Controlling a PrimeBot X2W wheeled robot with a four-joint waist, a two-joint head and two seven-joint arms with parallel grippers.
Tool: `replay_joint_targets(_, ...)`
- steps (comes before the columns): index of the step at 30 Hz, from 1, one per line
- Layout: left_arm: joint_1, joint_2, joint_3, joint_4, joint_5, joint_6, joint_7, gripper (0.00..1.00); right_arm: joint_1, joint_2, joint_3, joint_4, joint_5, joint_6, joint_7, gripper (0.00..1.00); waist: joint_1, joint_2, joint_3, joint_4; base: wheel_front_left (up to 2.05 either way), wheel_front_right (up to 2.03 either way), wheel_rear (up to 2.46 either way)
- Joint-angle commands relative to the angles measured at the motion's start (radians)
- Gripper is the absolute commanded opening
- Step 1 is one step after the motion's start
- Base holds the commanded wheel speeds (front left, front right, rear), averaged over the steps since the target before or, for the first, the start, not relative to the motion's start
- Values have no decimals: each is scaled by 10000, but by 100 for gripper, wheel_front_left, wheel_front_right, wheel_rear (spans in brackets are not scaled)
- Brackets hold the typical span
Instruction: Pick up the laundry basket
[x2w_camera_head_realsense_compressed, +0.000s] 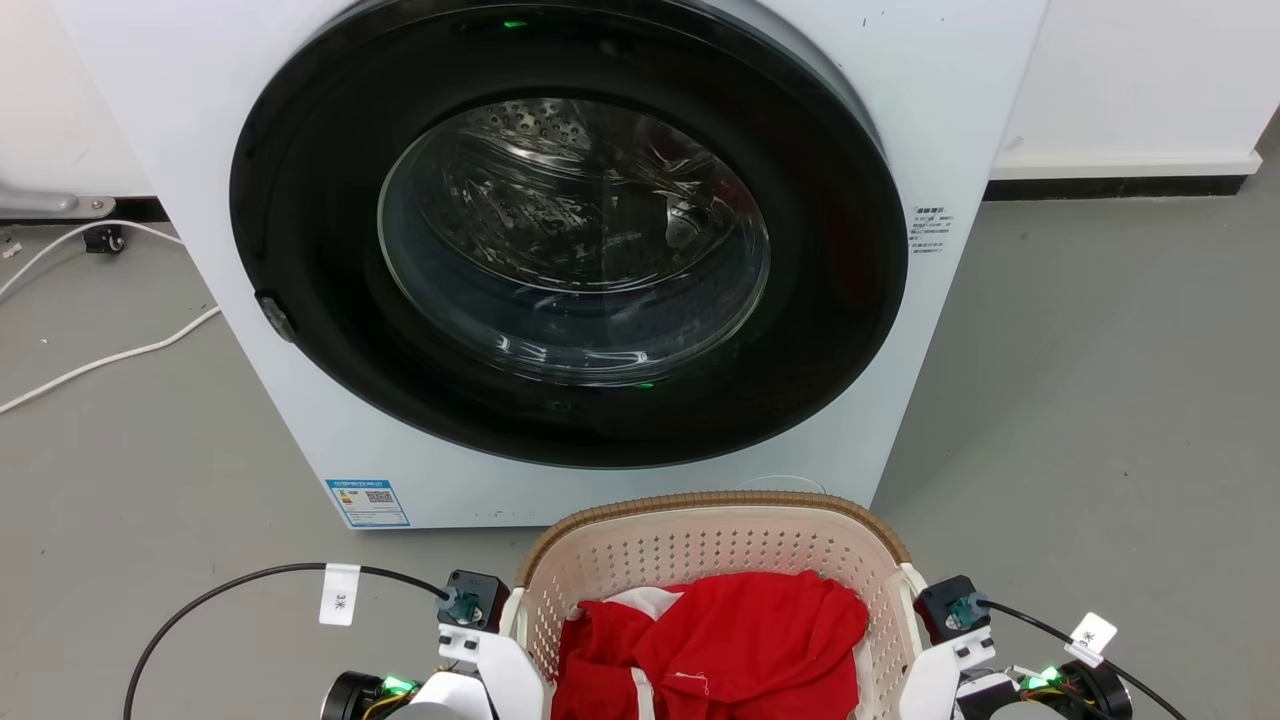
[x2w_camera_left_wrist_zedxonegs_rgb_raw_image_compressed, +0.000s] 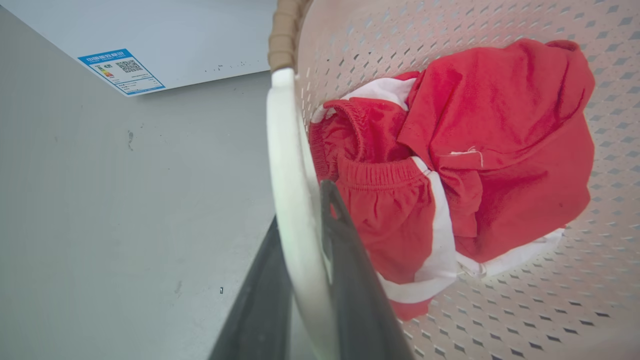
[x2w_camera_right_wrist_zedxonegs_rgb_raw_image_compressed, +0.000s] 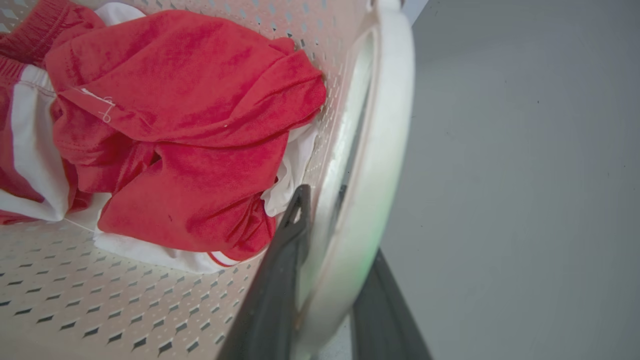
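Head camera looks down over the laundry basket (x2w_camera_head_realsense_compressed: 700, 540); both wrist cameras peer closely into it from opposite sides.

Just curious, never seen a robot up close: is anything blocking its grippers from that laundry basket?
Nothing visible. The left gripper and the right gripper each have fingers either side of a white handle of the laundry basket, seemingly clamped on it.

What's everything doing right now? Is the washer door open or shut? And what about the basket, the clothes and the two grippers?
Washer door, shut.
Basket, upright, with clothes inside.
Clothes, crumpled in a heap.
Left gripper, shut on the basket's left side.
Right gripper, shut on the basket's right side.
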Motion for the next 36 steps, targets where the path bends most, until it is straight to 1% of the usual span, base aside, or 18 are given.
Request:
replay_joint_targets(1, -187, -121, -114, -103, -16, -139, -109, 0, 80, 122, 73, -50, -105, 35, -72, 0, 0, -1, -2, 5, 0, 0, 0)
replay_joint_targets(36, -271, -48, -735, -12, -658, -138, -312, 0, 91, 115, 46, -50, -109, 35, -173, 0, 0, -1, -44, 0, 0, 0, 0)
